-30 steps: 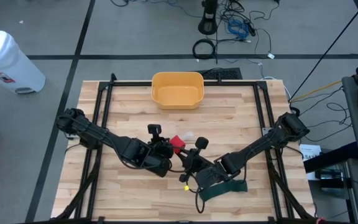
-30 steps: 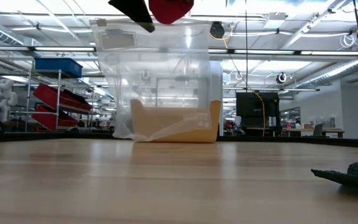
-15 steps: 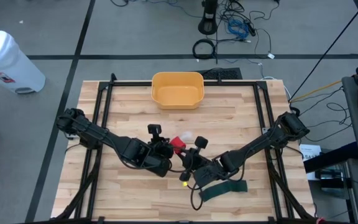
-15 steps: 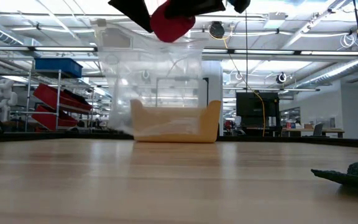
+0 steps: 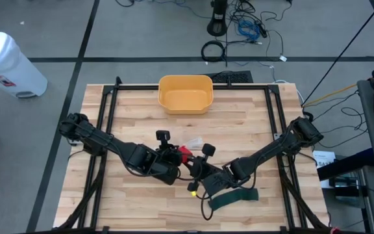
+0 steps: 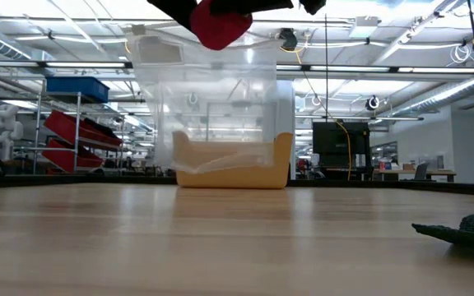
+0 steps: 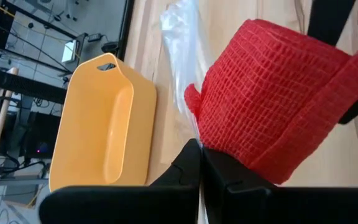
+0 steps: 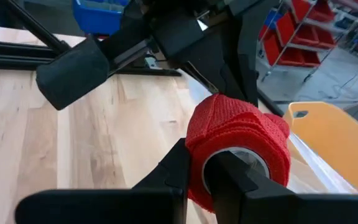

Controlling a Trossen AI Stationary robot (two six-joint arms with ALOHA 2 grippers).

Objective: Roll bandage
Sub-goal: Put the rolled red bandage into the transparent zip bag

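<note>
A red bandage roll with a pale hollow core hangs above the middle of the table. My right gripper is shut on it. Right beside it my left gripper is shut on a clear plastic bag. The bag hangs down below the roll. In the high view the two grippers meet at the roll, the left gripper coming from the left and the right gripper from the right. My left gripper pinches an edge of the clear bag's film between its shut fingers, slanting down from the table's left. The bag hangs slack below them; how many layers are held, I cannot tell. My right gripper holds the roll by its wall, with one finger in the hollow core and one outside. The fingers come nearly level from the table's right. The roll is lifted clear of the table.
A yellow bin stands at the middle of the table's far edge, behind the bag in the low view. A dark green cloth lies flat near the front right, under the right arm. Bare wood lies under the grippers.
My right gripper has rolled at the wrist while staying in place. The red roll has turned with it and shifted slightly toward my left gripper. The hanging bag has swayed and changed shape a little. Both grippers have kept their hold.
</note>
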